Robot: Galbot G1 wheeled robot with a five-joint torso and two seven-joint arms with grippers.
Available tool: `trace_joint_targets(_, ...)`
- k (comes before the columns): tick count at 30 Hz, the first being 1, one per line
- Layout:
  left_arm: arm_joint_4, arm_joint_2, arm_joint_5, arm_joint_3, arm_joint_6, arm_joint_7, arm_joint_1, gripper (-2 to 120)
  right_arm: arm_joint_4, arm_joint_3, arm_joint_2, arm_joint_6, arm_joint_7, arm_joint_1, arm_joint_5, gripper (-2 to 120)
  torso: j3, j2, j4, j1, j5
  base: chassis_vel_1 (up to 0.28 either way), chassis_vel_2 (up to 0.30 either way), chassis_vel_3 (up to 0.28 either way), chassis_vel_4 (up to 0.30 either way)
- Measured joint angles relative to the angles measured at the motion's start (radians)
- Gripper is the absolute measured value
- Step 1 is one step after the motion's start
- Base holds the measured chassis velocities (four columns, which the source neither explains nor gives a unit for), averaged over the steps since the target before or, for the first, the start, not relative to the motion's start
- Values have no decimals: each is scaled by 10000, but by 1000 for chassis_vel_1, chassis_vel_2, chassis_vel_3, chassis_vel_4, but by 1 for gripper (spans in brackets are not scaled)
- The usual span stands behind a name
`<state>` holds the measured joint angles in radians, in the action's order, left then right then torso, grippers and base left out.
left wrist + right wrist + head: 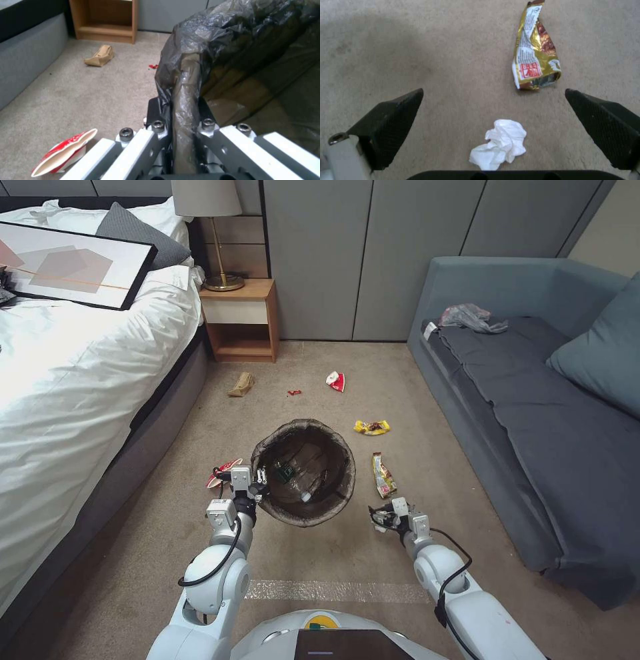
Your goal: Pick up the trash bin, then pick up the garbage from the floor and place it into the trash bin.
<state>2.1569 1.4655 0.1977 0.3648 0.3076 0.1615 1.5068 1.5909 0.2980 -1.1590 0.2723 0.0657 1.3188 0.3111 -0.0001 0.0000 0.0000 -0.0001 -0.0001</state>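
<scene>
A: Head view first. Where do things lie?

B: Bin: the round trash bin (pixel 304 472) lined with a dark see-through bag hangs tilted from the left gripper (pixel 259 487), clamped on its rim. The right gripper (pixel 381 516) hovers low over the beige carpet floor (pixel 320 560), near the long gold snack wrapper (pixel 383 475), whose long axis runs away from the robot.

A: Left wrist?

B: Both fingers pinch the bagged rim (pixel 183 100) between them. A red-and-white wrapper (pixel 63 152) lies just beside.

A: Right wrist?

B: Jaws spread wide, with a crumpled white tissue (pixel 500 145) straight below between them and the gold wrapper (pixel 535 50) beyond. The head view hides the tissue behind the gripper, so height above the carpet is hard to judge.
</scene>
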Motion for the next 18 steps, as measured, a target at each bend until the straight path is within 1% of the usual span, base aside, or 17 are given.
trace_joint_targets(7, 1, 0, 0, 0, 0, 0, 0, 3, -312, 44, -206, -232, -106, 65, -296, 100, 0, 0, 0, 0, 1, 0, 0, 0, 0)
trace_joint_targets(18, 0, 0, 0, 1, 0, 0, 0, 3, -777, 154, -378, -249, -161, 2, -384, 100, 0, 0, 0, 0, 1, 0, 0, 0, 0)
